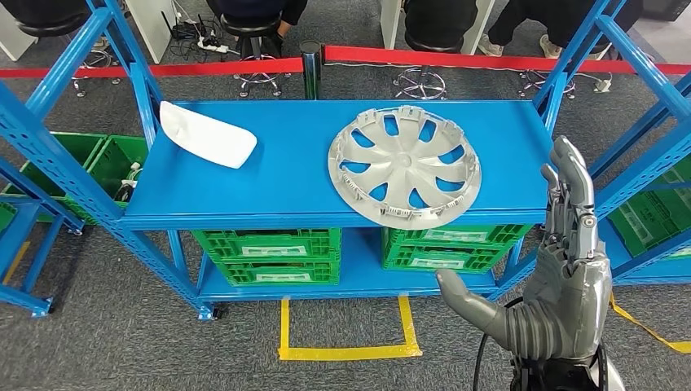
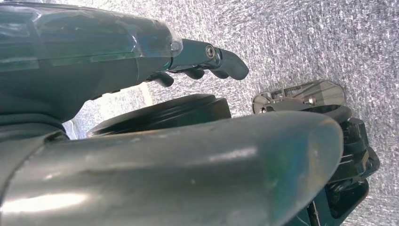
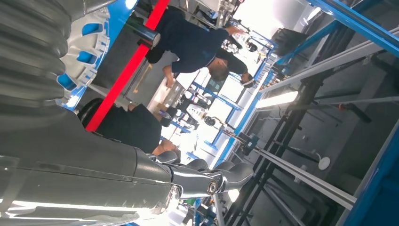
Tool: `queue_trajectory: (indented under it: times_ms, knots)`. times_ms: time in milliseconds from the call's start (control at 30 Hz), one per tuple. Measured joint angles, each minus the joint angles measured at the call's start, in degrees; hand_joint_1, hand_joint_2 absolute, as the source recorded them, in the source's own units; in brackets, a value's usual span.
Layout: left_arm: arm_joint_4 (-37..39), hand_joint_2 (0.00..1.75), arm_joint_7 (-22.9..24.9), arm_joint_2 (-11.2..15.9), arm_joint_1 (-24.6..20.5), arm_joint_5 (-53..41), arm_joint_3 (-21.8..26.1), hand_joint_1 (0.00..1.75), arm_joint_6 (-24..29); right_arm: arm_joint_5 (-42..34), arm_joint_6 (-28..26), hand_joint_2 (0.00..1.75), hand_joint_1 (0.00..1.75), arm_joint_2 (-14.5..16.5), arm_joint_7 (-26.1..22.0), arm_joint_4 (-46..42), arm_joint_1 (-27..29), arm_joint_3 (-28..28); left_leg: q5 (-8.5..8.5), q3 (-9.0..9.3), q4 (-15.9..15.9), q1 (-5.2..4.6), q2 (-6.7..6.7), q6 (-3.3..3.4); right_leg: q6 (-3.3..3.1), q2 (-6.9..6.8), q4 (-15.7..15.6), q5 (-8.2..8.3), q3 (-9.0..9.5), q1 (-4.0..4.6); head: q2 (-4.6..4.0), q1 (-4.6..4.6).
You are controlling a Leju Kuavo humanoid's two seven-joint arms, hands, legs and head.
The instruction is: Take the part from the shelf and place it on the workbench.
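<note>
1. a silver wheel cover (image 1: 405, 165) lies flat on the blue shelf (image 1: 293, 175), its near edge hanging over the front lip.
2. the right hand (image 1: 554, 277) is raised just right of it, empty, fingers straight, thumb spread.
3. the left hand (image 2: 155, 141) holds nothing, fingers loosely extended above grey carpet (image 2: 329, 42).
4. a white panel (image 1: 205, 134) rests at the shelf's left end.

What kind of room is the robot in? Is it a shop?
More likely a workshop or storeroom: blue metal shelving holds a silver wheel cover, green plastic crates sit below, and yellow tape marks the floor.
</note>
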Motion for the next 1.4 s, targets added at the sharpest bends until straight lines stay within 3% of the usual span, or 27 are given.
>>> queue_trajectory:
  times_ms: [1400]
  knots:
    - [0.0,0.00,-0.2,0.0,0.0,-0.1,0.0,0.00,-0.2,0.3,0.2,1.75,0.00,0.2,0.7,-0.4,0.7,0.0,-0.01,0.01,0.0,0.00,-0.08,0.00,0.00,0.01,0.0,0.00,0.01,0.00,0.00,0.00]
